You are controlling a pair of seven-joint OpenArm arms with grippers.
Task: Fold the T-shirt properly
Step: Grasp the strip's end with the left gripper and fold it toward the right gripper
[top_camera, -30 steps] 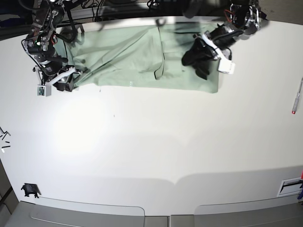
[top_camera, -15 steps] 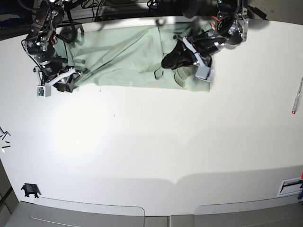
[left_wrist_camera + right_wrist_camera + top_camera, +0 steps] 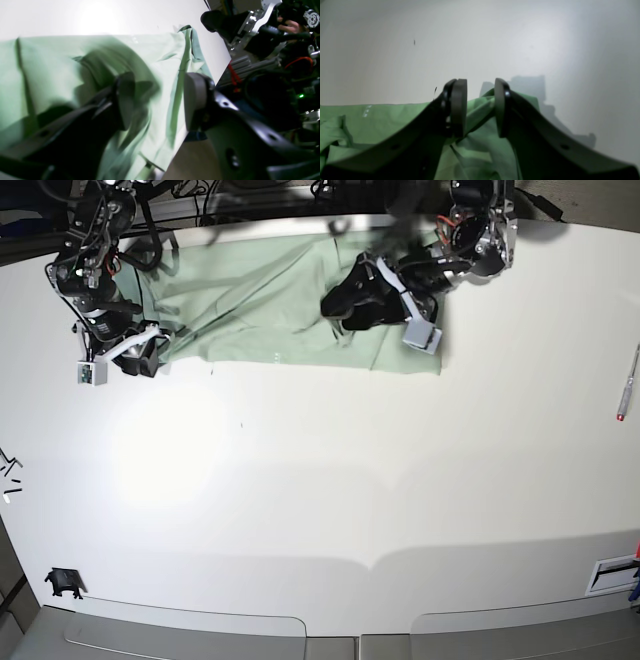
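1 soft T-shirt (image 3: 260, 305), spread along the table's (image 3: 330, 480) far edge.
Thin and limp, it will sag and crease, so hems and corners suit gripping best. Left gripper (image 3: 155, 100) stands released over its middle; right gripper (image 3: 476, 107) stands open at its end. Open room lies nearward, little beyond.

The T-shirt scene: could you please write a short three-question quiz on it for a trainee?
1. True or false: the jaws of the left gripper stand apart.
2. What colour is the T-shirt? A red, B pale green, C black.
3. Fill the gap: the T-shirt lies on a white ____.

Key: 1 true; 2 B; 3 table.
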